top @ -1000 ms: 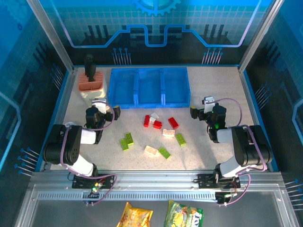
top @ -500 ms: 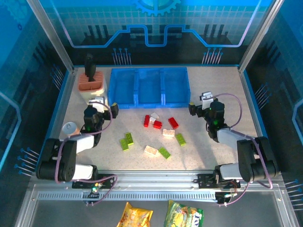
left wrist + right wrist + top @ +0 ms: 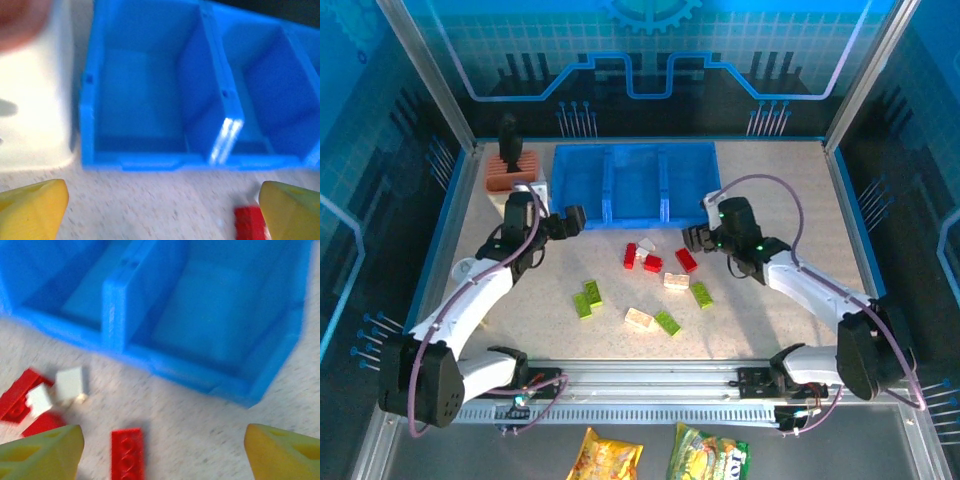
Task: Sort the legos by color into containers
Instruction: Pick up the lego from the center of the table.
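Note:
Red (image 3: 686, 260), white (image 3: 676, 280) and lime green (image 3: 588, 298) legos lie scattered on the table in front of the blue three-compartment tray (image 3: 635, 150). My left gripper (image 3: 565, 222) hangs open near the tray's left front corner. In its wrist view the left gripper (image 3: 162, 210) faces the tray wall (image 3: 150, 160), with a red brick (image 3: 248, 225) by the right fingertip. My right gripper (image 3: 695, 237) is open just right of the red bricks. Below the right gripper (image 3: 162, 455) a flat red brick (image 3: 127, 452) lies near two small white bricks (image 3: 70, 382).
A cream block with a ribbed orange top (image 3: 515, 178) stands left of the tray and shows as a pale block (image 3: 35, 100) in the left wrist view. Two snack packets (image 3: 605, 455) lie beyond the front rail. The tray's compartments look bare inside.
Both arms have unfolded and reached inward: the left gripper went right toward the tray's corner, the right gripper went left toward the red bricks. The bricks have not moved.

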{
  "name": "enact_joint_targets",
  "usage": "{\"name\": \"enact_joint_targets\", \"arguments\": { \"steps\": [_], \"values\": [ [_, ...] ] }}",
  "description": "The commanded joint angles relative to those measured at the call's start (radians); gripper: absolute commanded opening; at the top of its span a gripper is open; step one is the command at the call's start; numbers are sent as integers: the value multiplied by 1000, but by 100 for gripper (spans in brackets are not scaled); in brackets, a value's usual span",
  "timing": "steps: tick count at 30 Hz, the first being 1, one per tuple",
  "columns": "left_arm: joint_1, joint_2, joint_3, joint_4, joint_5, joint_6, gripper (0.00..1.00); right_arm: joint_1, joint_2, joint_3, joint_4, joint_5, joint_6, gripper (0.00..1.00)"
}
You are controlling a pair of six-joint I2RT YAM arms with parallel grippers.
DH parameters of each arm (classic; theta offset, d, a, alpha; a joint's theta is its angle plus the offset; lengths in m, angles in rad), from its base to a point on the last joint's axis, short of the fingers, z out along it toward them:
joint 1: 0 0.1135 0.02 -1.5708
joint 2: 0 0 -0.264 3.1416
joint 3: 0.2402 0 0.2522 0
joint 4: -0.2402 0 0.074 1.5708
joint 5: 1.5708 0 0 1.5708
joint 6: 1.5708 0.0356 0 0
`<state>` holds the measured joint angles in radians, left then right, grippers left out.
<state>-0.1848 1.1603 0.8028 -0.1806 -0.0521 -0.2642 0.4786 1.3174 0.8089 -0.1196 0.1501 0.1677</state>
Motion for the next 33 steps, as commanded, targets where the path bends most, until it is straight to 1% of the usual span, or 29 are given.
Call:
{"name": "enact_joint_targets", "arguments": {
  "steps": [1,3,7,10,13,15,20,29,33],
  "values": [
    [-20,22,100,-325,131,-21,99,68,56,50,-222,-10,61,79],
    [-20,32,149,-402,167,18,99,108,91,65,-265,-4,58,76],
    [-21,52,228,-506,199,90,99,167,172,126,-333,68,55,70],
    [-21,42,219,-479,190,150,99,190,237,164,-357,114,55,67],
    [-21,32,181,-432,176,179,99,194,291,203,-375,151,71,62],
    [-20,28,168,-431,171,198,99,195,319,227,-388,164,78,60],
    [-21,6,150,-418,162,202,99,181,372,259,-402,152,98,57],
    [-21,-2,147,-411,153,204,99,126,419,262,-385,65,100,54],
    [-21,-5,144,-409,150,205,99,120,444,270,-385,56,92,51]
  ]
}}
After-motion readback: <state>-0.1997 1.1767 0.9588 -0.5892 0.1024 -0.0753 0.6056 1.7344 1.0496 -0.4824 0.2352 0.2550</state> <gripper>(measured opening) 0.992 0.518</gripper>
